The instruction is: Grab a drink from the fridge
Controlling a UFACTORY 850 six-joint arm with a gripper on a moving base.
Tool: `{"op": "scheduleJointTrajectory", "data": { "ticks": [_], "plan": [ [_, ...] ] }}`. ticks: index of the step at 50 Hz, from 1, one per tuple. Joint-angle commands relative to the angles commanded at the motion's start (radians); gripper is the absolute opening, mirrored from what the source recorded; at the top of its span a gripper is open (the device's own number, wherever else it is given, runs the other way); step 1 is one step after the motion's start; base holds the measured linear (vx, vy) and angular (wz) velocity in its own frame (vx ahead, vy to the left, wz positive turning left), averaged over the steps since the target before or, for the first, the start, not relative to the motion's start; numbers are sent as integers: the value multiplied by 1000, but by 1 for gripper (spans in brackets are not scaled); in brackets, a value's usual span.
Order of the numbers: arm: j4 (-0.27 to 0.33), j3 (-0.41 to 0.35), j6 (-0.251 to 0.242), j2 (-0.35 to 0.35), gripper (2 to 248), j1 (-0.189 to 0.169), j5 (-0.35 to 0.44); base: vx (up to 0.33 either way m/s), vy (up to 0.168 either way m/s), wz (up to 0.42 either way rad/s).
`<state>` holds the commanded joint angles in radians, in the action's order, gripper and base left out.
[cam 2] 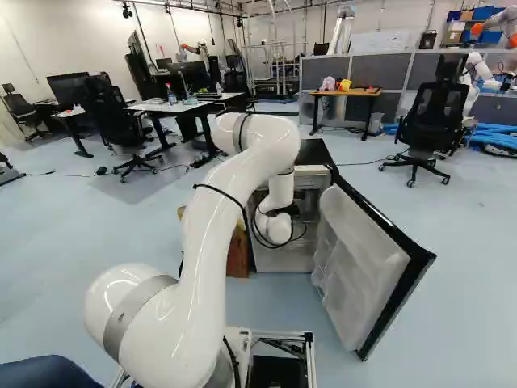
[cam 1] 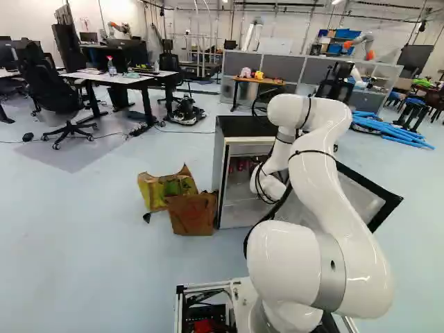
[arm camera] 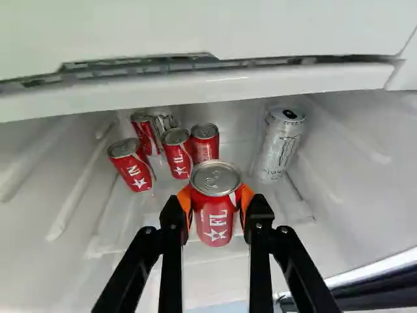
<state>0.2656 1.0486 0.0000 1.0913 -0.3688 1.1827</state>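
In the right base view a dark part of my gripper (cam 2: 291, 210) shows inside the open fridge (cam 2: 314, 152), mostly hidden by the arm's wrist. Seen from the wrist, the gripper (arm camera: 216, 202) is shut on a red can (arm camera: 216, 218), one orange pad on each side of it. The can stands upright between the fingers; whether its base touches the shelf I cannot tell. Several other cans are deeper in: a red one (arm camera: 131, 166), two red ones close together (arm camera: 178, 155), more behind, and a tall silver can (arm camera: 280, 145) apart from them.
The fridge door (cam 2: 363, 267) stands wide open to the right of the arm. Brown paper bags (cam 1: 191, 211) sit on the floor against the fridge's left side. A white ledge (arm camera: 215, 88) spans above the cans. Desks, chairs (cam 2: 436, 121) and another robot (cam 1: 361, 43) are farther back.
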Motion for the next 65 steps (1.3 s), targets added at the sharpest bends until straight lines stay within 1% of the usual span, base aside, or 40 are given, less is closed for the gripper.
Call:
{"op": "scheduleJointTrajectory", "data": {
  "ticks": [31,65],
  "plan": [
    [0,-249,0,-202,95,12,0,0,0,0],
    [0,-500,0,-426,95,26,0,0,0,0]
  ]
}}
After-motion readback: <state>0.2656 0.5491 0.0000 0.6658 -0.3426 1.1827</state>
